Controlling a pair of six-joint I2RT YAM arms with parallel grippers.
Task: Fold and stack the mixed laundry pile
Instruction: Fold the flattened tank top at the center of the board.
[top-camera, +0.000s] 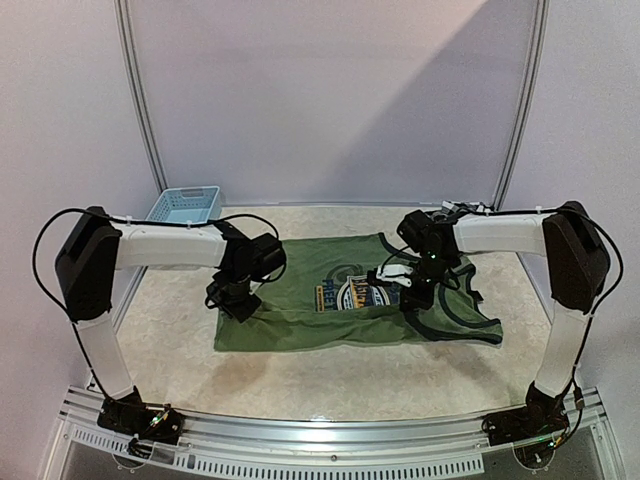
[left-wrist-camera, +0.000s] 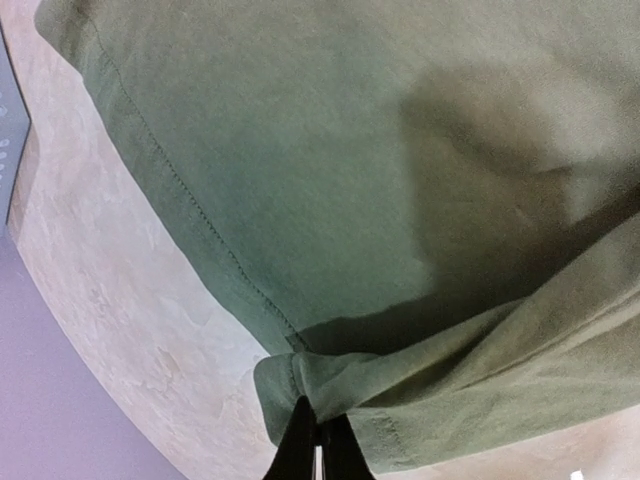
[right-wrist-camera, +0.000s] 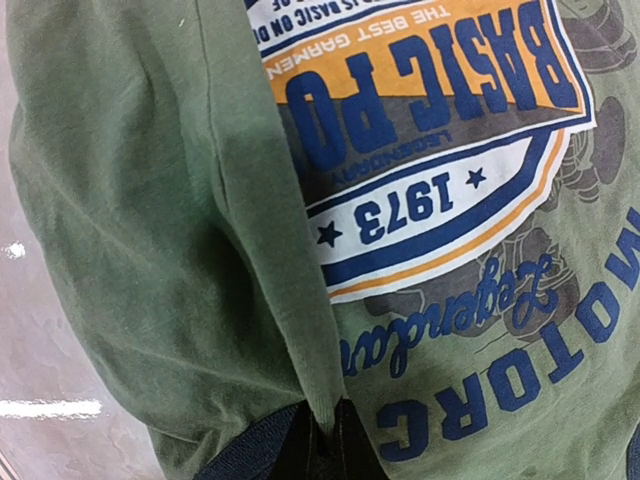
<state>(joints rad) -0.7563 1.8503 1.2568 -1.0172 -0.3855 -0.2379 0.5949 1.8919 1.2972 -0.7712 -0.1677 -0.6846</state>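
Shirt (top-camera: 300, 325), olive-green, lay spread flat on the table (top-camera: 180, 350). Left end effector (left-wrist-camera: 318, 445) was closed on a bunched hem corner. Right end effector (right-wrist-camera: 322, 445) pinched a fold of the fabric, likely to fold the garment over.

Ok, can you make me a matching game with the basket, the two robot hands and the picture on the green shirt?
Things:
1 basket
2 left gripper
3 right gripper
4 emblem

Place, colour or state:
A blue, orange and white
B shut on the olive-green shirt at its hem corner
C far left of the table
D shut on a shirt fold beside the emblem

Pairs: 1-C, 2-B, 3-D, 4-A
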